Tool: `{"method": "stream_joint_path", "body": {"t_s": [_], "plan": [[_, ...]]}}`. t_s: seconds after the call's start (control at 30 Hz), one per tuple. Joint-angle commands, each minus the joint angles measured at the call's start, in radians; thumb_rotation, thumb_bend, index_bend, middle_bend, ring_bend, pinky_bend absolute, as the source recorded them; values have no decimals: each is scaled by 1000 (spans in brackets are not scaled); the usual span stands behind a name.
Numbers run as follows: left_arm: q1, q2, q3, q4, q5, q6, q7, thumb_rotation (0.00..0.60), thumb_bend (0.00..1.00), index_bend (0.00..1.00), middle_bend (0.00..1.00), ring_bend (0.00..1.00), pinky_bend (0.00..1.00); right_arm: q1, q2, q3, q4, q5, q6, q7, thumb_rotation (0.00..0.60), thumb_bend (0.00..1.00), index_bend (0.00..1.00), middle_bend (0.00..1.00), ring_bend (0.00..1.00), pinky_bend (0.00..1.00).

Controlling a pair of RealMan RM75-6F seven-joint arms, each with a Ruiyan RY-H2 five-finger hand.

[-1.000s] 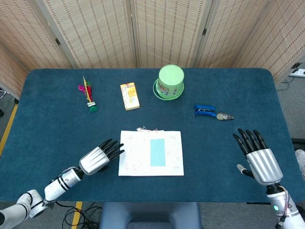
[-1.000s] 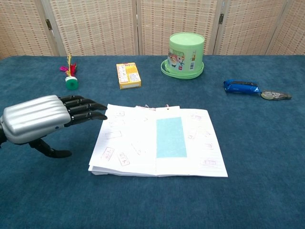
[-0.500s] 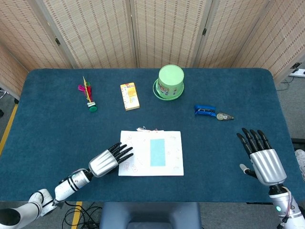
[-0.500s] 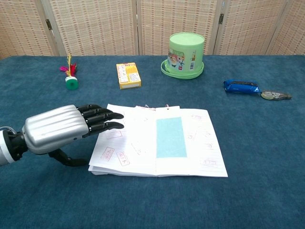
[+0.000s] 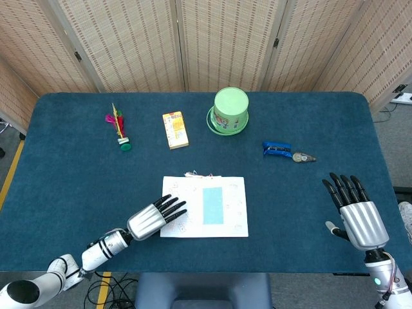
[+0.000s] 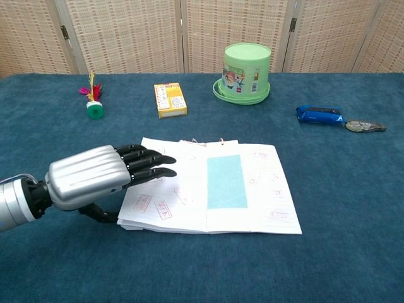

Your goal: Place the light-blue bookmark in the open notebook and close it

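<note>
Head view: set high, angled steeply down, whole table (image 5: 64,174) taken in to the screens behind. Chest view: set low at the near edge, looking across, closer in. The notebook (image 5: 212,219) and left hand (image 6: 95,177) are shared by both.

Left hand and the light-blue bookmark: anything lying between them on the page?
No object. In the chest view only bare white left page of the open notebook separates the left hand from the light-blue rectangular bookmark.

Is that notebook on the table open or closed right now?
Open. The notebook lies flat with both pages showing, and the blue bookmark rests uncovered by its middle fold.
</note>
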State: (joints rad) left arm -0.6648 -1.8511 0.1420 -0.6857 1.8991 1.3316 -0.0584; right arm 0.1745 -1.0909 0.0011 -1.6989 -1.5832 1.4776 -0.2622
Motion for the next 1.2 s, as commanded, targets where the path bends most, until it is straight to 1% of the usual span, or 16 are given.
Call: {"method": "stream_joint_path", "body": {"t_s": [0.03,0.3,0.47,0.6,0.73,0.97,1.2], "plan": [[-7,-13,1,10,-2,9,-15,600,238,100,53,98,163,-2,-1,3,2,1,-1,1,600,90,0,0,0,0],[-22,-67,-6,77,-9,58,-91,600,237,174,56,98,163,-13,-3,13,7,6,5,6,600,91,0,0,0,0],[-28,-93,-6,118,-16,88,-166,600,237,261,99,98,163,-20,-3,18,8,6,9,6,600,90,0,0,0,0],[-30,-111,-6,148,-25,102,-211,600,245,311,124,99,163,-21,-4,21,11,8,6,9,600,90,0,0,0,0],[-32,-124,-7,169,-35,107,-242,600,310,360,140,100,163,-23,-3,24,13,9,4,10,600,91,0,0,0,0],[-37,-136,-11,176,-49,126,-283,600,454,455,162,102,163,-32,3,27,18,14,6,18,600,90,0,0,0,0],[-42,-135,-13,157,-54,149,-261,600,557,581,168,102,163,-41,8,31,19,7,19,24,600,90,0,0,0,0]]}}
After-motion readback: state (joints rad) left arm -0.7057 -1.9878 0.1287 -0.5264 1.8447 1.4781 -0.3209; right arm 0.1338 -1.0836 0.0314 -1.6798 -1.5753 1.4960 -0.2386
